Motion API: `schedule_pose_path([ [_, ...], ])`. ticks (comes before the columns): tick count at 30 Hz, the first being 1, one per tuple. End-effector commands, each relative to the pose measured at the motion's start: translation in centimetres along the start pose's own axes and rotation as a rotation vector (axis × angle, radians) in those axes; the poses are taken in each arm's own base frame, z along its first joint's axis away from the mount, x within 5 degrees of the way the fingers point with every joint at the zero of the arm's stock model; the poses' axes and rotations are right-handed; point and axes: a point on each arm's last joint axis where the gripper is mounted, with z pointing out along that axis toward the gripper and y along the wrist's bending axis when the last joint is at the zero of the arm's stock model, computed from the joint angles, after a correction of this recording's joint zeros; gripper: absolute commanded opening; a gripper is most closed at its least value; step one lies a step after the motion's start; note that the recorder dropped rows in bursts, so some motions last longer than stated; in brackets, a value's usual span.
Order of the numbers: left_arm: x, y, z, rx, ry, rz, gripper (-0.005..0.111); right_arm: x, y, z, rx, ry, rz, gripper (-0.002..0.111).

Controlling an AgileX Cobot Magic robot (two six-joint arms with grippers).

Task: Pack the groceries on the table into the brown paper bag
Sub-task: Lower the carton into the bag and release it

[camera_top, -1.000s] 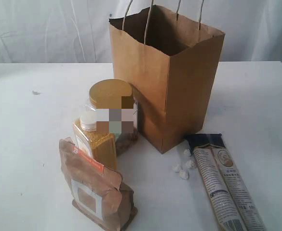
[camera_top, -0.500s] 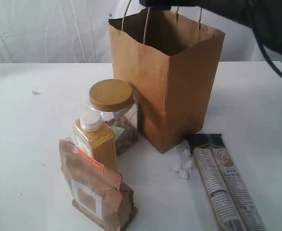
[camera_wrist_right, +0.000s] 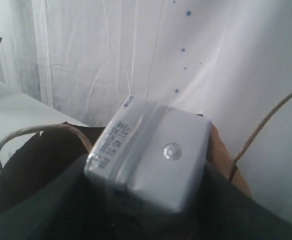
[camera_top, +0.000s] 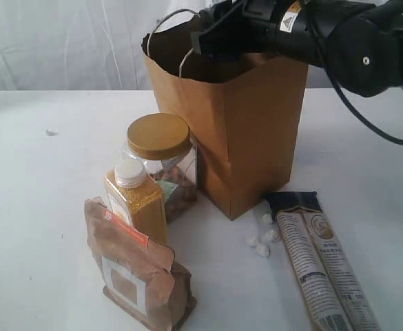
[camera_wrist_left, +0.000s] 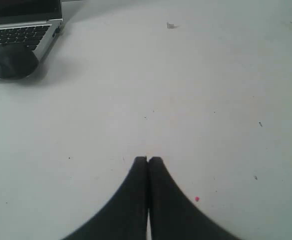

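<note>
Centrally, toward the far side of the table (camera_top: 43, 179), the brown paper bag (camera_top: 249, 131) is stood upright, mouth open. Over that mouth the small white-blue carton (camera_wrist_right: 148, 157) is pinched by the right gripper (camera_top: 218, 36). The left gripper (camera_wrist_left: 148, 161) is held pressed together over the table.

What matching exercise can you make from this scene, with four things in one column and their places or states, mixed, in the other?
Things:
1. carton
2. packet
3. pouch
4. left pincer

Places or states:
A. lying flat beside the bag
B. shut, above bare table
C. held over the bag's mouth
D. standing in front of the bottle

Pairs: 1-C, 2-A, 3-D, 4-B
</note>
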Motion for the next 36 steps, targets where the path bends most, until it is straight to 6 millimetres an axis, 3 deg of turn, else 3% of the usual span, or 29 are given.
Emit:
schedule_pose_path([
  [1,0.1,-0.1,0.1,0.012,-0.001,-0.003,0.000,-0.4,-0.3,-0.2,0.009,0.003,-0.002,0.052],
  [11,0.1,-0.1,0.1,0.012,-0.001,-0.003,0.000,-1.4,-0.4,-1.1,0.013,-0.020,-0.003,0.052],
  [27,0.1,-0.1,0.1,0.012,-0.001,-0.003,0.000,-1.1,-0.4,-1.1,0.012,0.004,-0.014,0.053],
  [36,0.1,-0.1,0.1,0.012,-0.001,-0.003,0.000,-0.9,-0.4,-1.1,0.012,0.032,-0.020,0.075],
])
